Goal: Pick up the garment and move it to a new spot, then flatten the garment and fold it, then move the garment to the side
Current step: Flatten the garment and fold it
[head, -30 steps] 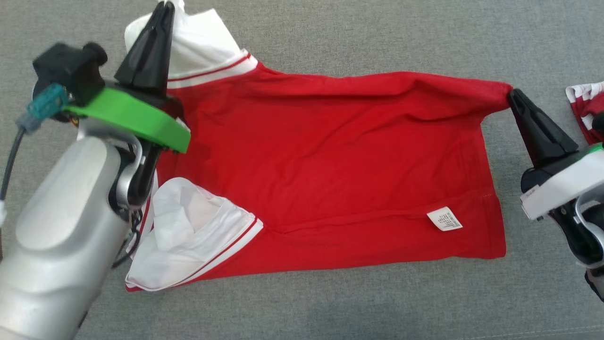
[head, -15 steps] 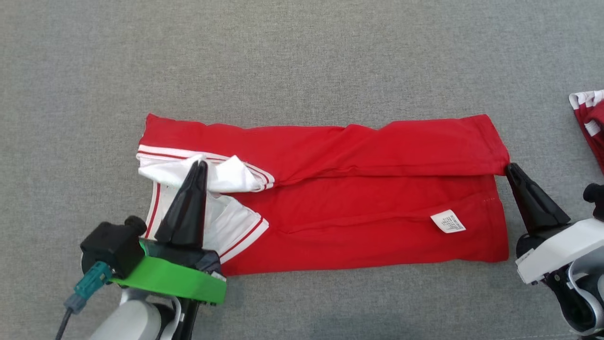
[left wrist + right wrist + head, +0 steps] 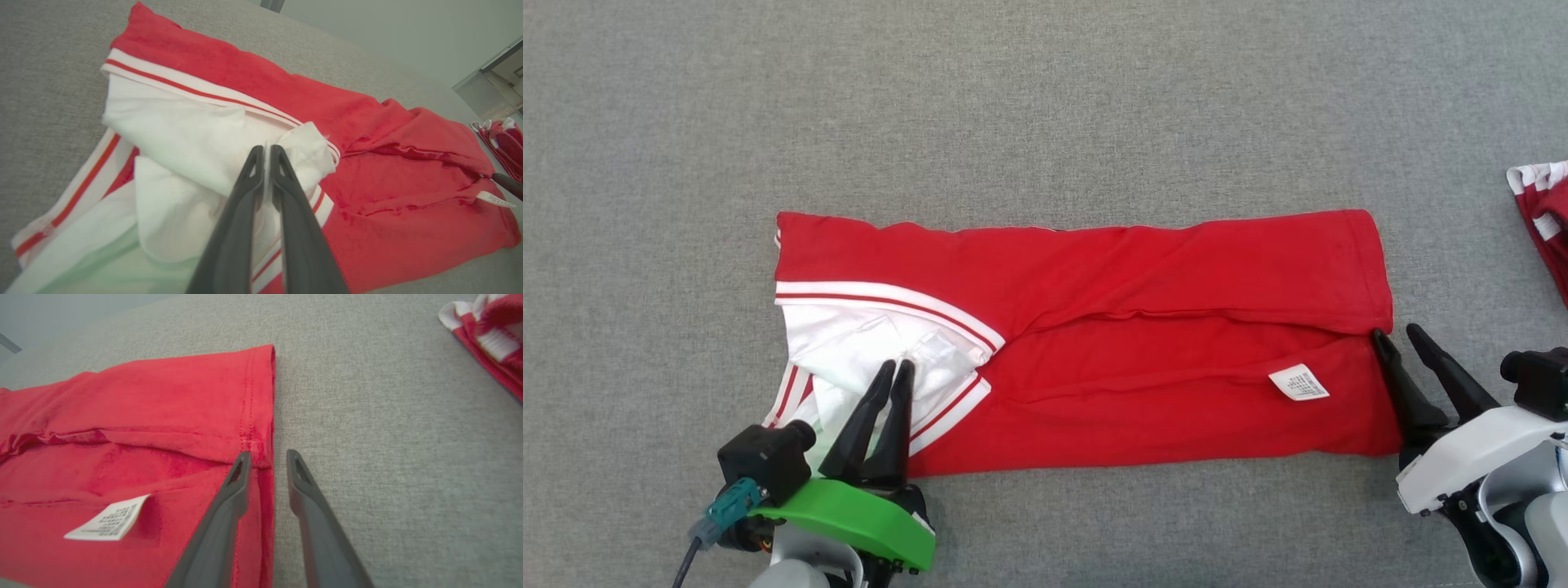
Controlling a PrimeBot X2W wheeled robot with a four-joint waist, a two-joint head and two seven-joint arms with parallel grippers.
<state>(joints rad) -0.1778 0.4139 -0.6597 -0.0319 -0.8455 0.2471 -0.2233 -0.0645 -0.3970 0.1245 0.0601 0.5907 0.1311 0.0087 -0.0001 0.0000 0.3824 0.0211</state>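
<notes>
indoor room, kind unclear: grey fabric surface [image 3: 1045,106], pale wall [image 3: 388,28].

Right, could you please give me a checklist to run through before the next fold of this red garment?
1. Right gripper open at the garment hem: ok.
2. Left gripper free of the white sleeve: cannot tell; jaws almost shut over it.
3. Sleeve lying flat: not ok, bunched.
4. Long fold laid across the body: ok.
5. Other cloth apart from this one: ok.
</notes>
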